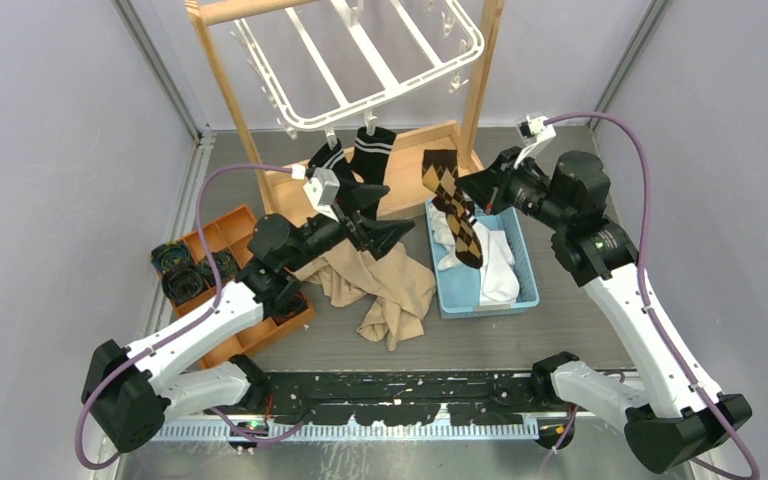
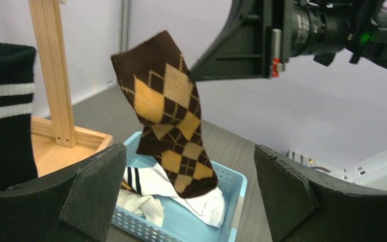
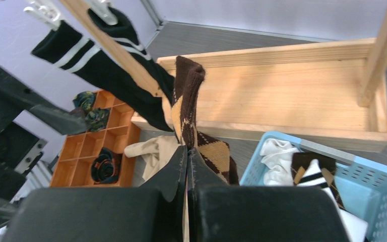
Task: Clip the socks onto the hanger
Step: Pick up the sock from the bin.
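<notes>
The white hanger (image 1: 360, 60) hangs from the wooden stand at the back. Two black socks with white stripes (image 1: 372, 148) hang from its front clips. My right gripper (image 1: 467, 188) (image 3: 187, 151) is shut on a brown argyle sock (image 1: 457, 205) (image 3: 186, 101) near its cuff. That sock dangles over the blue basket (image 1: 530, 285), and its toe hangs free above the white socks (image 1: 495, 270) there. My left gripper (image 1: 385, 215) (image 2: 189, 191) is open and empty, left of the argyle sock (image 2: 169, 116) and facing it. A black striped sock (image 2: 5, 121) hangs beside its left finger.
The wooden stand's base tray (image 3: 282, 96) lies behind the basket, with its uprights (image 1: 485, 70) on either side of the hanger. A beige cloth (image 1: 385, 290) lies under my left gripper. An orange divided tray (image 1: 225, 240) with rolled socks sits at the left.
</notes>
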`<state>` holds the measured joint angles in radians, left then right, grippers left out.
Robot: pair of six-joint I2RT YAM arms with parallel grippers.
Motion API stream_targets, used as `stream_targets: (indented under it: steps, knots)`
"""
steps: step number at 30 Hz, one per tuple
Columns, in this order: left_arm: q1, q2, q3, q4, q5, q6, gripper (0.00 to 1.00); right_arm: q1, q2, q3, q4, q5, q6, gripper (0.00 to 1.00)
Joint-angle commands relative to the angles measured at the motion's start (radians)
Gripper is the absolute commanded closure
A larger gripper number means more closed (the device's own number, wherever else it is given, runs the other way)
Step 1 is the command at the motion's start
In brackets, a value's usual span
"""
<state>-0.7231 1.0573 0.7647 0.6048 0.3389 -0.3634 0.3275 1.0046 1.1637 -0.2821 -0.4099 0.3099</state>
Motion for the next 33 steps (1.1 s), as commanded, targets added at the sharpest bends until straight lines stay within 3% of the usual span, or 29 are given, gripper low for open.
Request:
stream_targets:
  steps: [1,13,22,27,29,31,32,33]
  knots:
    - [0.051,0.024,-0.003,0.174,0.039,-0.05,0.04,0.072,0.004,0.056,0.067,-0.055,-0.028,0.99]
    - [0.224,-0.021,-0.045,0.242,0.233,-0.156,0.11,0.225,0.046,0.114,0.079,-0.077,-0.062,0.99]
    - [0.235,0.064,-0.023,0.4,0.311,-0.291,0.22,0.276,0.072,0.131,0.09,-0.086,-0.061,0.99]
    - [0.235,0.127,0.011,0.483,0.375,-0.371,0.43,0.284,0.07,0.129,0.083,-0.069,-0.063,0.99]
    - [0.235,0.141,0.021,0.506,0.39,-0.398,0.63,0.285,0.069,0.127,0.083,-0.057,-0.063,0.99]
    - [0.235,0.144,0.029,0.506,0.393,-0.409,0.9,0.285,0.069,0.124,0.078,-0.047,-0.065,0.99]
    - [0.235,0.139,0.03,0.501,0.392,-0.409,0.98,0.285,0.069,0.123,0.075,-0.043,-0.063,0.99]
    - [0.235,0.132,0.029,0.494,0.387,-0.404,0.99,0.286,0.069,0.121,0.074,-0.04,-0.066,0.99]
